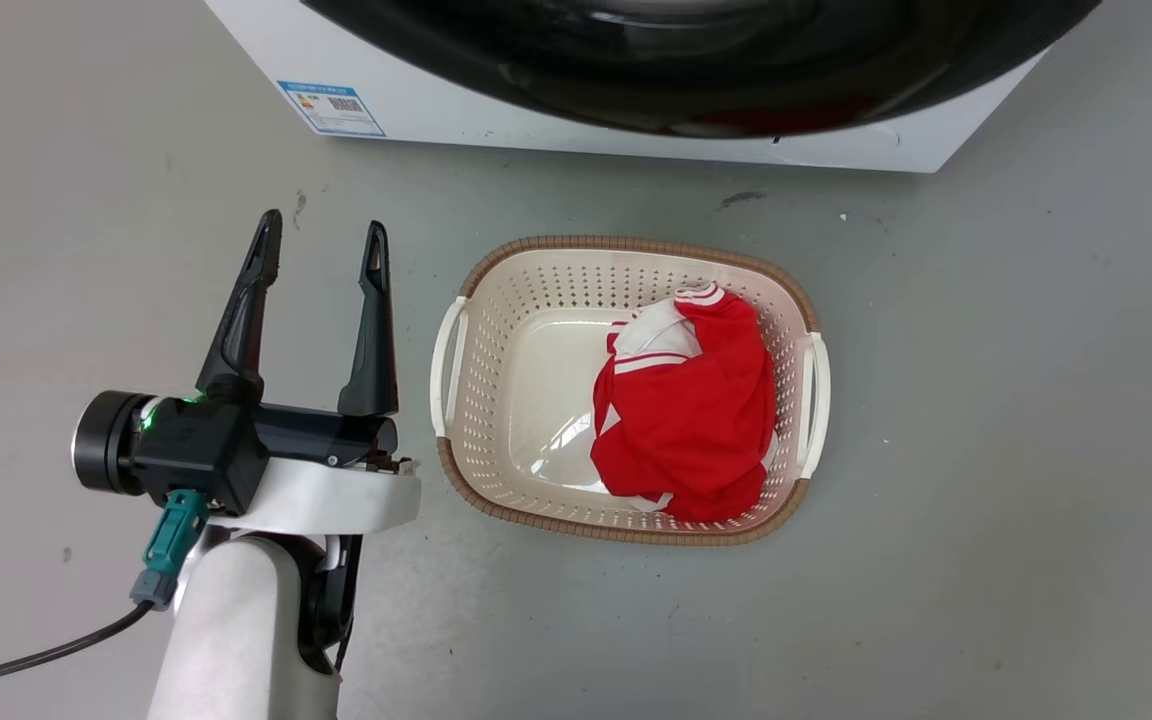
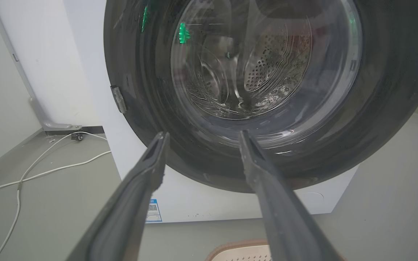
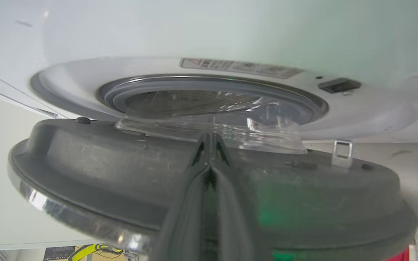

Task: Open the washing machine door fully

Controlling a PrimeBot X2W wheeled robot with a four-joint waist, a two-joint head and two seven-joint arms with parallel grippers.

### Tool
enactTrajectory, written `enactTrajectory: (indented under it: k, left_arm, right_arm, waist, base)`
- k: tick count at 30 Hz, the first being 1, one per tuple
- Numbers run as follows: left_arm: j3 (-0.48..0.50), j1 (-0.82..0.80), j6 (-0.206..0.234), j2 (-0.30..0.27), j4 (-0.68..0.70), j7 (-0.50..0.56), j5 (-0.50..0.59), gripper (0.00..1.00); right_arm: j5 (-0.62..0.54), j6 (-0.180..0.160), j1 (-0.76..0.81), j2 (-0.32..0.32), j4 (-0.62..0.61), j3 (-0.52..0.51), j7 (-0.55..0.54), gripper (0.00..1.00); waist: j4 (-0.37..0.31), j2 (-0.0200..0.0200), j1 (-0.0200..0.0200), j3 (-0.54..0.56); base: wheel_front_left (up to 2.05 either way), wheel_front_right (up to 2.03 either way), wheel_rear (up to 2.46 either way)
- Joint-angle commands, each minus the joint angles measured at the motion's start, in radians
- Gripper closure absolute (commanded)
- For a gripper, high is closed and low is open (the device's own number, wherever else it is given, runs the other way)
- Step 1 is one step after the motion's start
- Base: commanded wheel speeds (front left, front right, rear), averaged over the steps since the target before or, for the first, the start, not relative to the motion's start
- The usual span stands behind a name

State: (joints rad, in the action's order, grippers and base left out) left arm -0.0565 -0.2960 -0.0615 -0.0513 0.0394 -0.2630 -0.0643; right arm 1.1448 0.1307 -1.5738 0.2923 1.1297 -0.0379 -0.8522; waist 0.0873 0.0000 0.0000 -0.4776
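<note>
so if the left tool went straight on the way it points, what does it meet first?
Most likely the large round glossy black washing machine door: the open left tool aims at its lower part. Path there looks free; depth unclear.

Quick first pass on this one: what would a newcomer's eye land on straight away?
The red garment bunched in the pale basket on the floor stands out first, just in front of the white washing machine. Next is its big glossy black door, standing ajar, with the right gripper closed at the door's inner side. The left gripper hangs open to the left of the basket.
</note>
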Motion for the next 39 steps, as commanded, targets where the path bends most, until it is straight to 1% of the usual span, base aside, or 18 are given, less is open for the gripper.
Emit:
enactTrajectory:
  k: [1,9,18,25,34,39]
  left_arm:
    - [0.001,-0.009,0.003,0.001,-0.003,-0.003,0.000,0.00]
    - [-0.001,0.007,0.002,0.001,-0.021,-0.003,-0.002,0.00]
    - [-0.003,0.060,-0.003,0.001,-0.051,-0.003,0.002,0.00]
    - [-0.021,0.118,-0.004,0.001,-0.084,-0.003,-0.005,0.00]
    - [-0.010,0.176,-0.011,0.001,-0.109,-0.003,0.007,0.00]
    - [-0.009,0.200,-0.015,0.001,-0.117,-0.003,0.013,0.00]
  right_arm:
    - [0.009,0.000,0.027,-0.019,-0.001,0.001,-0.020,1.00]
    - [0.039,0.000,0.095,-0.037,-0.017,-0.014,-0.116,1.00]
    - [0.067,0.000,0.240,-0.073,-0.069,-0.013,-0.203,1.00]
    - [0.083,0.000,0.389,-0.132,-0.148,0.002,-0.252,1.00]
    - [0.097,0.000,0.567,-0.209,-0.280,0.043,-0.321,1.00]
    - [0.117,0.000,0.647,-0.235,-0.349,0.075,-0.357,1.00]
  waist:
    - [-0.003,0.0000,0.0000,0.005]
    - [-0.012,0.0000,0.0000,0.056]
    - [-0.022,0.0000,0.0000,0.168]
    - [-0.033,0.0000,0.0000,0.270]
    - [-0.041,0.0000,0.0000,0.364]
    - [-0.039,0.0000,0.0000,0.400]
  base:
    - [0.00,0.00,0.00]
    - [0.00,0.00,0.00]
    - [0.00,0.00,0.00]
    - [0.00,0.00,0.00]
    - [0.00,0.00,0.00]
    - [0.00,0.00,0.00]
